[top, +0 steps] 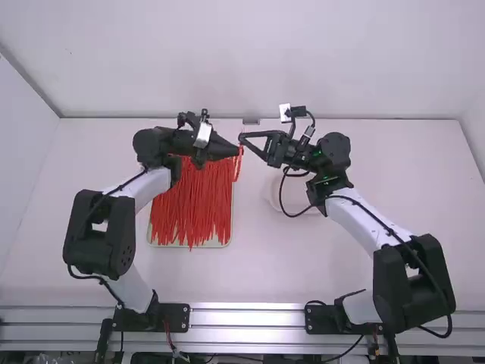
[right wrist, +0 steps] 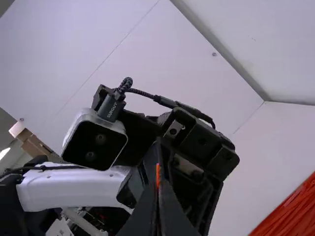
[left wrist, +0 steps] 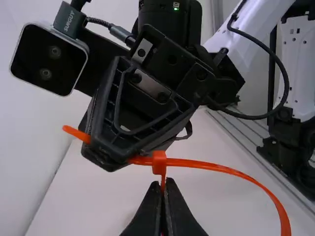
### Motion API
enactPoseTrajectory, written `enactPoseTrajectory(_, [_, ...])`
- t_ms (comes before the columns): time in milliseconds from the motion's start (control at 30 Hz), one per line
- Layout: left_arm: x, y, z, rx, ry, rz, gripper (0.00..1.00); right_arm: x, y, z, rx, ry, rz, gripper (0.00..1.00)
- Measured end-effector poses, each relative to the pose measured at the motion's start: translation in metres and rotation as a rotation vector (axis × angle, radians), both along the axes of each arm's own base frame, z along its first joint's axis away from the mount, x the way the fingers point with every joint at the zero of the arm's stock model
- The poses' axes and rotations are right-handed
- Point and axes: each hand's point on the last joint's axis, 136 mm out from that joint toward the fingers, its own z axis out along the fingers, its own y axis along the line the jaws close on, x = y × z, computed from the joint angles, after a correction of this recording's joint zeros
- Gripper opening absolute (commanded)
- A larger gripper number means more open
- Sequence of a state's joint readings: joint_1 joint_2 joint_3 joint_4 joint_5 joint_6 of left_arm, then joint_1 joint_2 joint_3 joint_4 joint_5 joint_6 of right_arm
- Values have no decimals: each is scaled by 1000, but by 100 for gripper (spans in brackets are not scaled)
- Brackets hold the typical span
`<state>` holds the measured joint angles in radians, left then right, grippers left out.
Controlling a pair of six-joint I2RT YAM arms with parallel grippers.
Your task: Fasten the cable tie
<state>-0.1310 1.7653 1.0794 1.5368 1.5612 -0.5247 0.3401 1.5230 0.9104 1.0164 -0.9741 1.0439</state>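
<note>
Left gripper (left wrist: 163,189) pinched shut on the orange cable tie (left wrist: 216,168) just under its head (left wrist: 159,161); right gripper (right wrist: 157,186) clamped on the strap just beside it, above the table (top: 364,159). Probably light, springy, slick: best gripped flat, near the head

The only lettering is a short word in light capitals, a maker's mark. It runs lengthwise along the grey plug (left wrist: 73,17) of a braided cable, at 12 o'clock of the wrist camera (left wrist: 47,59) it feeds. In the right wrist view, a second plug (right wrist: 109,105) carries the same mark, at 1 o'clock of a second camera (right wrist: 93,145).
</note>
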Motion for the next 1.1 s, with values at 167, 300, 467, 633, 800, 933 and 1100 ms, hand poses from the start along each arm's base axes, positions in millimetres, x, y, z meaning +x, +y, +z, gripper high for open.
enactPoseTrajectory(167, [2,-2,-3,5,49,-2,2,0,0,-1,-3,2,-1,0])
enactPoseTrajectory(300, [1,-2,-9,-12,63,17,1,-1,0,-3,-11,2,8,0])
enactPoseTrajectory(467, [-3,-3,-20,-58,74,66,1,-1,-3,-6,-12,-24,35,0])
enactPoseTrajectory(633, [-9,-6,-40,-76,119,92,1,-1,-9,-4,-12,-41,40,0])
enactPoseTrajectory(800, [-17,-6,-63,-78,149,116,1,0,-15,-2,-11,-48,44,0])
enactPoseTrajectory(933, [-22,-7,-74,-73,165,121,1,-1,-19,2,-6,-77,46,0])
enactPoseTrajectory(1100, [-27,-6,-83,-66,181,123,1,-2,-27,10,8,-112,43,0])
